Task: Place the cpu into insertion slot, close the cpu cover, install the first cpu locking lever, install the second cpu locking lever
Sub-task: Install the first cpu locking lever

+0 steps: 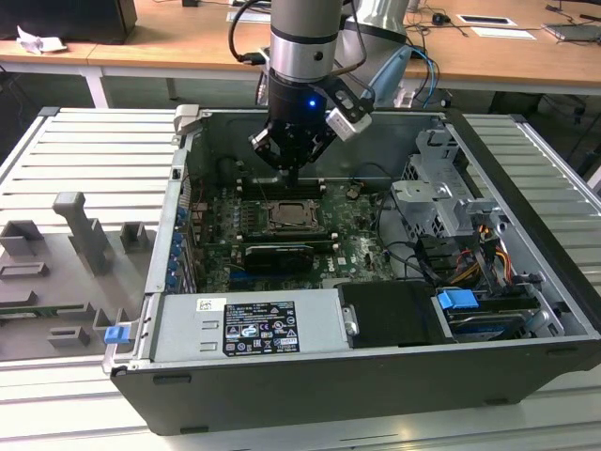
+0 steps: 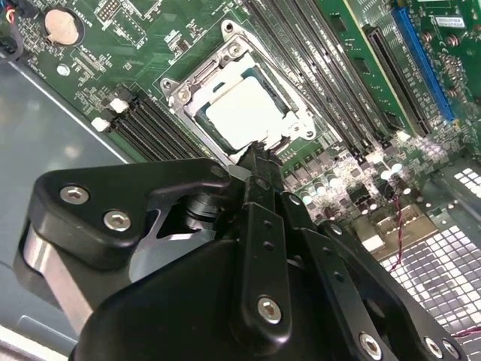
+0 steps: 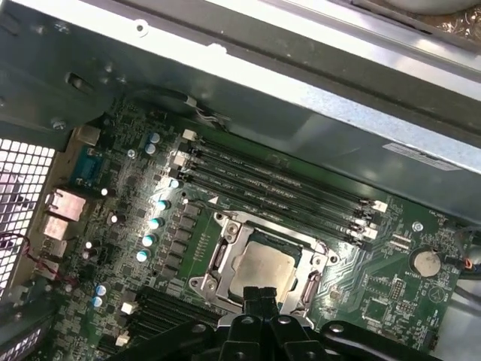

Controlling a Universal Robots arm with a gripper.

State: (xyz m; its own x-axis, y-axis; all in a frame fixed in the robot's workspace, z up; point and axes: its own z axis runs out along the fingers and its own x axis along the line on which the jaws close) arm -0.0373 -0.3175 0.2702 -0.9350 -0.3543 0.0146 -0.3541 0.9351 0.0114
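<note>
The gripper has its jaws pressed together into one narrow black bar, with nothing held between them. In both wrist views the tip hangs just at the edge of the insertion slot. Whether it touches the metal there cannot be told, because the gripper's own black body covers that side of the socket.

The cpu lies flat inside the slot, its pale top showing. The cpu cover appears to lie down around it as a silver frame, the chip seen through its cutout. The side of the frame nearest the gripper is hidden. The locking levers are hard to make out against the bright metal, so their position cannot be told.

Long black memory slots run beside the socket, and a coin battery sits on the green board farther off.

In the exterior view the gripper points down in the upper middle of the frame, just above the cpu at the centre, which is too small here to tell from its frame. The arm is cut off by the top edge. The open computer case fills the middle, with a labelled silver box in the lower middle.
</note>
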